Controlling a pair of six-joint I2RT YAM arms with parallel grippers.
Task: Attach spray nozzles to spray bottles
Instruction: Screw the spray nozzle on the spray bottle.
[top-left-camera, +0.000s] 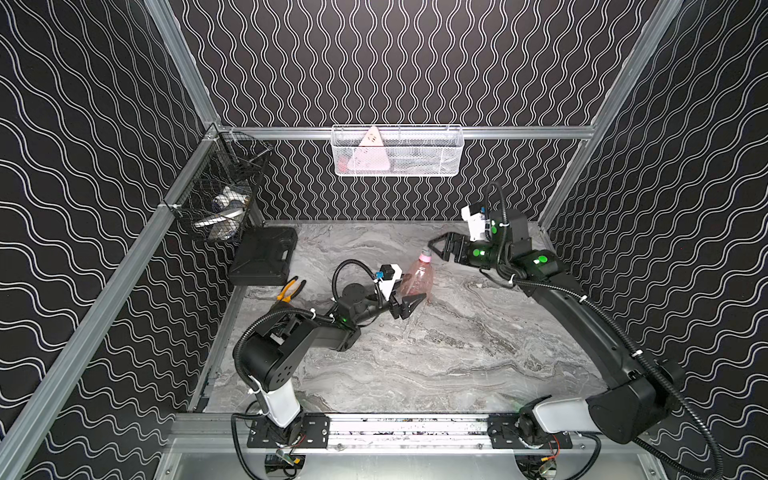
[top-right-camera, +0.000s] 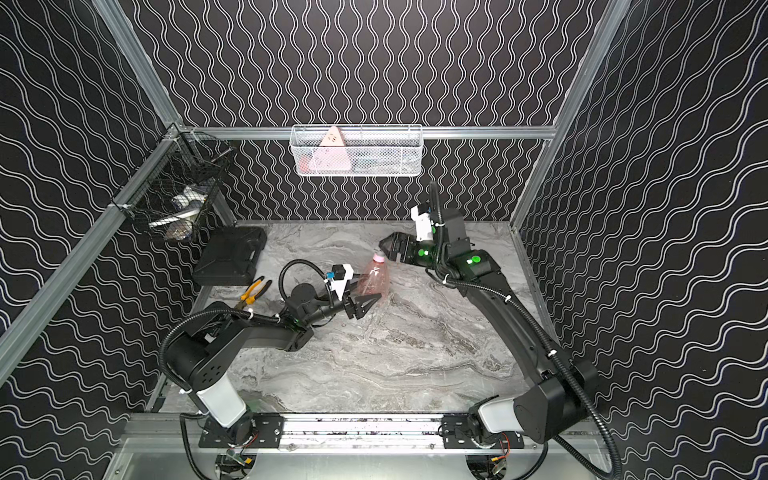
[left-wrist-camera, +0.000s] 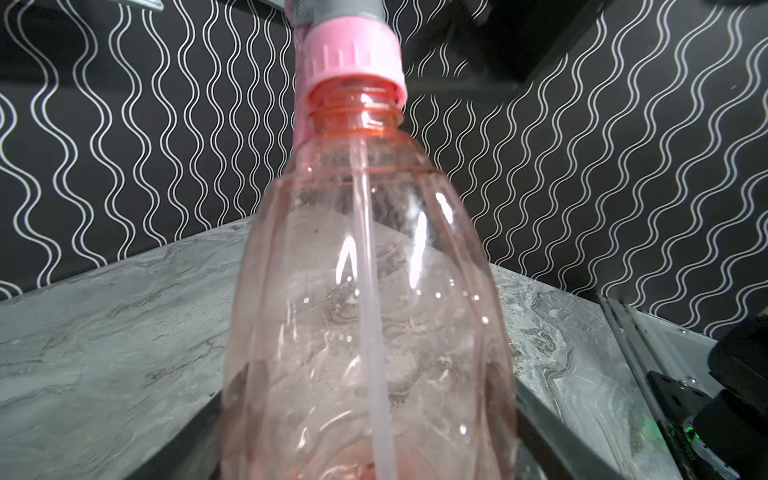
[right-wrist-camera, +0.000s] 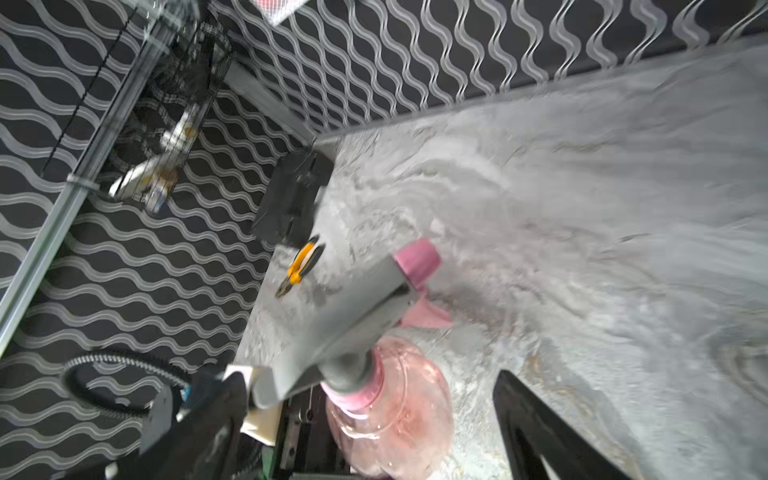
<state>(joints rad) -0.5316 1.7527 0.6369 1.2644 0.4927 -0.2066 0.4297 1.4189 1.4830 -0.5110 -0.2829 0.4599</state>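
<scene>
Pink spray bottle (left-wrist-camera: 374, 291) is clamped low in the left pincer (top-left-camera: 410, 305); above that, the spray nozzle (left-wrist-camera: 353, 54) leaves neck threads bare. Open beside its head, the right pincer (top-left-camera: 435, 248) should grip squarely and twist.

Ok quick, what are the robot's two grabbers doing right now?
Left gripper: closed on the pink spray bottle.
Right gripper: open, holding nothing, by the trigger sprayer head.
</scene>
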